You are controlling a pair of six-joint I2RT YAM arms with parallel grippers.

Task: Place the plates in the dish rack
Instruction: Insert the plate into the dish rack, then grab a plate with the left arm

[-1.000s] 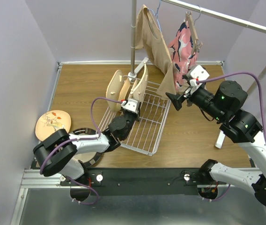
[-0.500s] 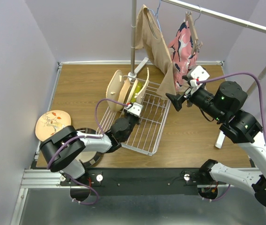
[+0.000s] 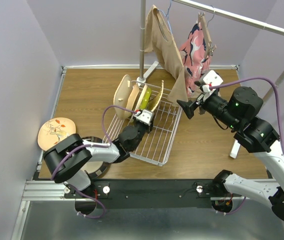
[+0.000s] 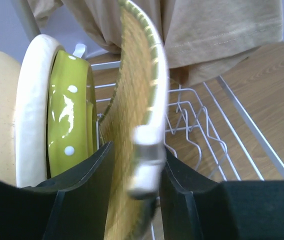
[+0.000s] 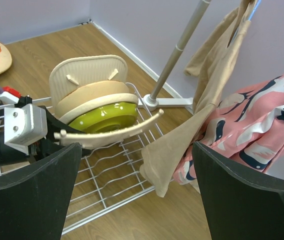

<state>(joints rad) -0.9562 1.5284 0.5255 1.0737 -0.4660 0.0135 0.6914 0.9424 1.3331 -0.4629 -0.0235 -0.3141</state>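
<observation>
The white wire dish rack (image 3: pixel 158 137) lies mid-table. At its far end a cream squarish piece (image 3: pixel 121 95), a cream plate (image 3: pixel 134 97) and a lime green dotted plate (image 3: pixel 144 98) stand on edge. In front of them a cream-rimmed, yellow-orange woven piece (image 4: pixel 132 85) leans to the right. Its lower rim sits between the parted jaws of my left gripper (image 4: pixel 137 150), blurred, with a gap on the woven side. My right gripper (image 5: pixel 136 150) hangs open and empty above the rack's right end. A floral plate (image 3: pixel 56 131) and a dark-rimmed plate (image 3: pixel 95 169) lie at the left under the left arm.
A clothes-rail pole (image 3: pixel 142 40) stands just behind the rack, with a tan shirt (image 3: pixel 171 55) and a pink patterned garment (image 3: pixel 197 47) hanging close to my right gripper. The stand's white foot (image 3: pixel 235 148) lies on the table at the right.
My left gripper's jaws have spread and the arm has drawn slightly toward the near side. The woven piece has tipped from upright to a rightward lean. The right arm has stayed still.
</observation>
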